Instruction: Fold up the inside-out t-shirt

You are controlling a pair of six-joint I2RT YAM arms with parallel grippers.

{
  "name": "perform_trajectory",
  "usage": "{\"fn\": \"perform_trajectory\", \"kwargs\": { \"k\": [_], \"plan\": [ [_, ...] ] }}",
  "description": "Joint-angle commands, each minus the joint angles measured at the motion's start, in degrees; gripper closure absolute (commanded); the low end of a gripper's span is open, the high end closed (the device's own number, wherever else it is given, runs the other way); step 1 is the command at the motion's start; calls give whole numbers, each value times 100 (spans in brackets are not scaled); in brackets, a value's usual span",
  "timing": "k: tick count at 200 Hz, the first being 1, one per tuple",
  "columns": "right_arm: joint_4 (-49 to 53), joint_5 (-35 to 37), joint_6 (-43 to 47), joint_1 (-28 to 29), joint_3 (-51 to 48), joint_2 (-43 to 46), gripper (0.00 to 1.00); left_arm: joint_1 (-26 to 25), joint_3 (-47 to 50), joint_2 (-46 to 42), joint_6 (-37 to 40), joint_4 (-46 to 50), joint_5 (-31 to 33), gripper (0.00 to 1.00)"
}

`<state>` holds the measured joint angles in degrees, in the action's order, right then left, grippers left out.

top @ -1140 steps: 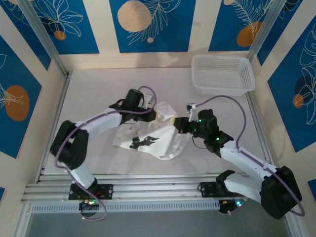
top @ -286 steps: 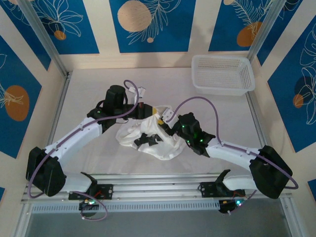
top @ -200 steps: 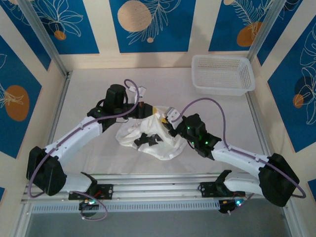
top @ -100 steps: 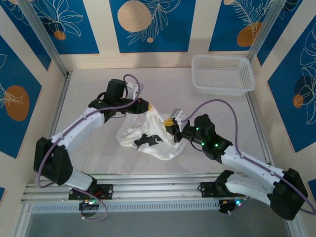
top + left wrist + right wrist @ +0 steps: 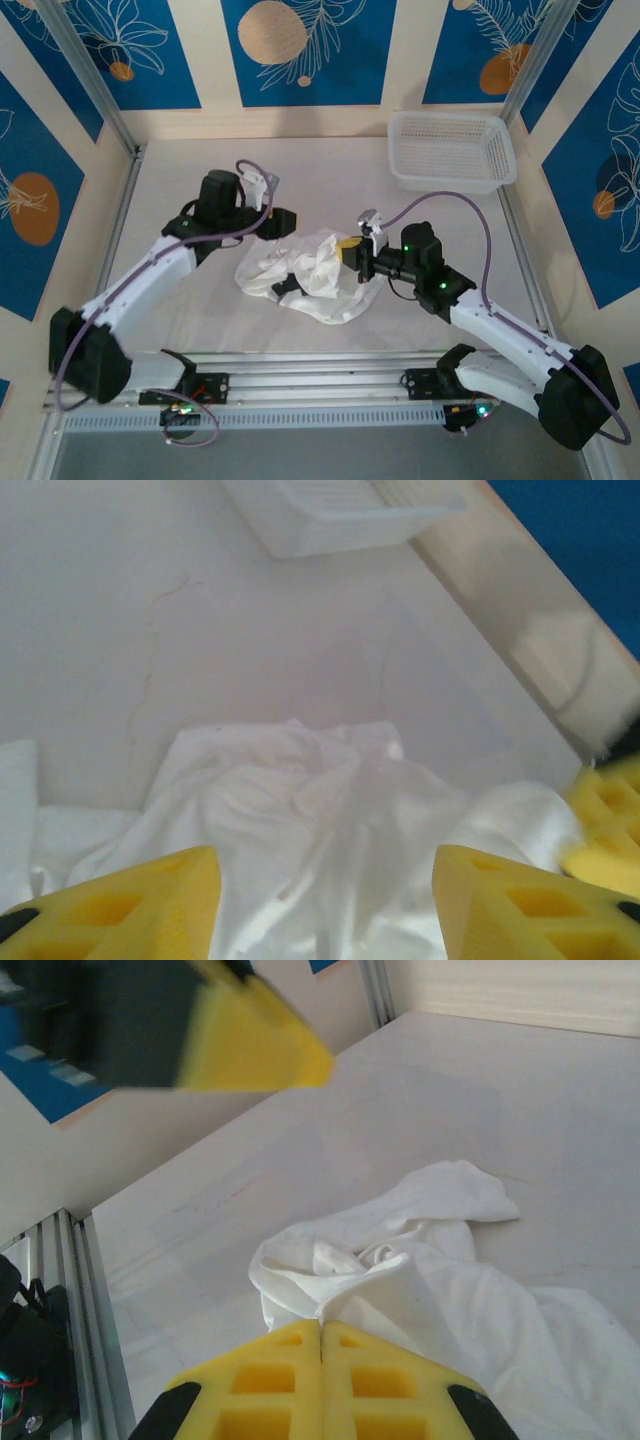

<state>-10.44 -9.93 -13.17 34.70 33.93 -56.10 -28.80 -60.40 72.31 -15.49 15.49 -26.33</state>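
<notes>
White t-shirt [image 5: 310, 275] lay crumpled with no fold made yet, right claw [image 5: 320, 1330] pinched shut on its edge, left claw [image 5: 320, 900] spread wide and empty.

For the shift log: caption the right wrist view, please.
Right fingers pinch a raised fold of the crumpled white t-shirt lying on the table.

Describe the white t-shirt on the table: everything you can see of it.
The t-shirt is white with a black print, of thin soft cloth, crumpled in a wrinkled heap on the table between the two arms, not yet folded. The right hand is shut on a raised peak of cloth at its right edge. The left hand hangs open over its other side.
</notes>
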Motion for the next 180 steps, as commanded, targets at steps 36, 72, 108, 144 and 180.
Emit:
{"fn": "perform_trajectory", "kwargs": {
  "k": [36,72,108,144,180],
  "plan": [
    [-52,-384,-279,-7,278,-130,100,-731,250,350,593,-338,348,41],
    [67,-374,-292,2,315,-51,100,-845,-160,1160,618,-545,-104,40],
    [219,-241,-361,8,307,-96,100,-845,-259,1347,340,-914,-66,51],
    [660,747,-283,-142,131,-69,100,-726,-572,901,244,-184,615,100],
    [1861,1747,691,-716,-158,-217,100,-510,-406,215,-226,-353,965,100]
  ]
}}
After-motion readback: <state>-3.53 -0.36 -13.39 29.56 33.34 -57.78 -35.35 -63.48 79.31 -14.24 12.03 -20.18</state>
